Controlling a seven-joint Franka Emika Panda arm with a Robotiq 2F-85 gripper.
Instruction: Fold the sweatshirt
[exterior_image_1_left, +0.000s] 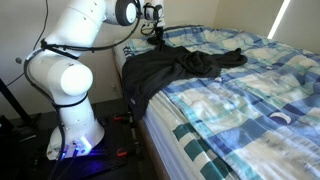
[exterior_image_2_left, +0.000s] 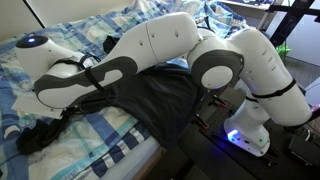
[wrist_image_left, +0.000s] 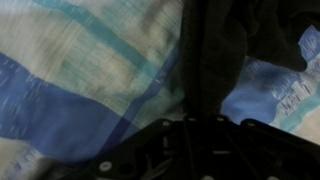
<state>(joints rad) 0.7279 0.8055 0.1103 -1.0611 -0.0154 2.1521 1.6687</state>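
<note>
Wrist view is mostly blue-and-white patchwork bedspread (wrist_image_left: 80, 70), with the rumpled black fabric sweatshirt (wrist_image_left: 235, 40) bunched along the right side. So you're parked right at the cloth's edge, which makes sense if the plan is to pinch a hem or sleeve and drag it across.

Honest note on the black Robotiq gripper (exterior_image_1_left: 153, 30): its dark body fills the bottom of the wrist view and blends into the fabric. Still, the jaws stand nearly shut and they've got some cloth.

In an exterior view the sweatshirt (exterior_image_1_left: 165, 70) sits at the corner of the bed nearest the robot's base. Part of it hangs over the mattress edge and one sleeve (exterior_image_1_left: 225, 58) trails out over the bedspread (exterior_image_1_left: 250, 90). The white jointed arm (exterior_image_2_left: 150, 45) reaches low across the garment (exterior_image_2_left: 160, 100) and hides a good chunk of it.

It looks nowhere near folded to me, so I'd call this early days. Watch that overhang: my guess is that lifting a corner could let the whole thing slide off the bed.
</note>
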